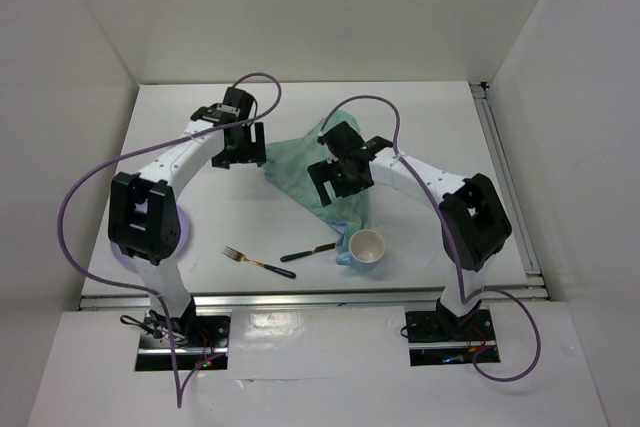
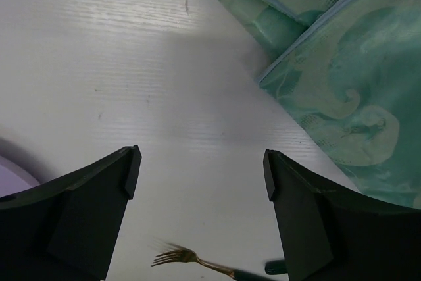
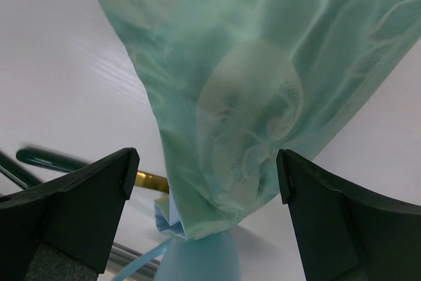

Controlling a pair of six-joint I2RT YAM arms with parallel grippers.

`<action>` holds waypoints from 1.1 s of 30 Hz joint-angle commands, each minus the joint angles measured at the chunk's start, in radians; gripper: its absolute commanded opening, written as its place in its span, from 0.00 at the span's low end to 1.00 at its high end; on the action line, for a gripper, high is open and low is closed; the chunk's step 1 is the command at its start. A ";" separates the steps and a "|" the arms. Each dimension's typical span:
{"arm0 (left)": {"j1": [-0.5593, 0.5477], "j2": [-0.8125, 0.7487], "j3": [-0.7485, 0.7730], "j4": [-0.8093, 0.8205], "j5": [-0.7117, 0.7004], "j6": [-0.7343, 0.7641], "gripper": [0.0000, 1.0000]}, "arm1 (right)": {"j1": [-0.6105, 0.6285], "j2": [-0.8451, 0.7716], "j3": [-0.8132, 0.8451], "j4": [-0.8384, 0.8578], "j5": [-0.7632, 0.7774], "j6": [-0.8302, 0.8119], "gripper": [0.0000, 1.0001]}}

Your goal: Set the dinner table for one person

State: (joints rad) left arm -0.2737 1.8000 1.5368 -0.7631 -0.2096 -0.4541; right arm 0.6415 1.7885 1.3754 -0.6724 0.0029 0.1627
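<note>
A: Arm poses?

B: Left arm arches up from its base and reaches to the far left-centre of the dinner table [image 1: 180,97]. Left gripper [image 2: 200,176] points down over bare tabletop, jaws wide, nothing between them. It sits just left of the teal cloth mat [image 1: 310,162].

A: Right arm?

B: Elbow out to the right, forearm angled in toward the centre. Right gripper [image 3: 204,176] hangs above the mat, jaws wide; the bunched cloth shows in the gap below, touching neither finger as far as I can tell.

A: Item count?

B: One mat, crumpled, at the centre. One cup [image 1: 366,246], near right, at the mat's near tip. One fork [image 1: 257,261], near centre. One dark-handled utensil [image 1: 308,253] beside it, its head toward the mat. One lilac plate [image 2: 13,179], mostly hidden under the left arm.
</note>
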 commanded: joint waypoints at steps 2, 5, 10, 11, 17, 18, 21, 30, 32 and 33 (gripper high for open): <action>0.071 0.090 0.089 -0.035 0.106 -0.047 0.95 | 0.052 -0.017 -0.015 -0.071 -0.037 -0.038 0.99; 0.109 0.206 0.178 -0.035 0.174 -0.067 0.97 | 0.070 -0.006 -0.035 -0.072 -0.004 -0.038 0.99; 0.143 0.349 0.325 -0.074 0.216 -0.101 1.00 | 0.110 0.038 -0.035 -0.102 0.064 -0.038 0.99; 0.154 0.367 0.348 -0.074 0.246 -0.112 1.00 | 0.110 0.038 -0.044 -0.102 0.077 -0.038 0.99; 0.174 0.508 0.460 -0.038 0.308 -0.133 0.95 | 0.110 0.071 -0.067 -0.072 0.066 -0.029 0.98; 0.174 0.536 0.485 -0.056 0.318 -0.144 0.93 | 0.110 0.083 -0.076 -0.072 0.066 -0.029 0.91; 0.174 0.616 0.583 -0.081 0.329 -0.153 0.83 | 0.110 0.109 -0.076 -0.052 0.075 -0.019 0.77; 0.232 0.607 0.582 -0.065 0.355 -0.196 0.00 | 0.110 0.150 0.014 -0.072 0.178 -0.009 0.00; 0.257 0.582 0.582 -0.065 0.355 -0.196 0.00 | 0.110 0.150 0.054 -0.072 0.206 -0.009 0.00; 0.257 0.558 0.582 -0.065 0.355 -0.196 0.00 | 0.110 0.150 0.071 -0.072 0.206 -0.009 0.00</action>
State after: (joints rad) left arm -0.0563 2.4035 2.1040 -0.8219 0.1379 -0.6342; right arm 0.7483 1.9400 1.3621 -0.7372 0.1471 0.1444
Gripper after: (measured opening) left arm 0.057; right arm 0.056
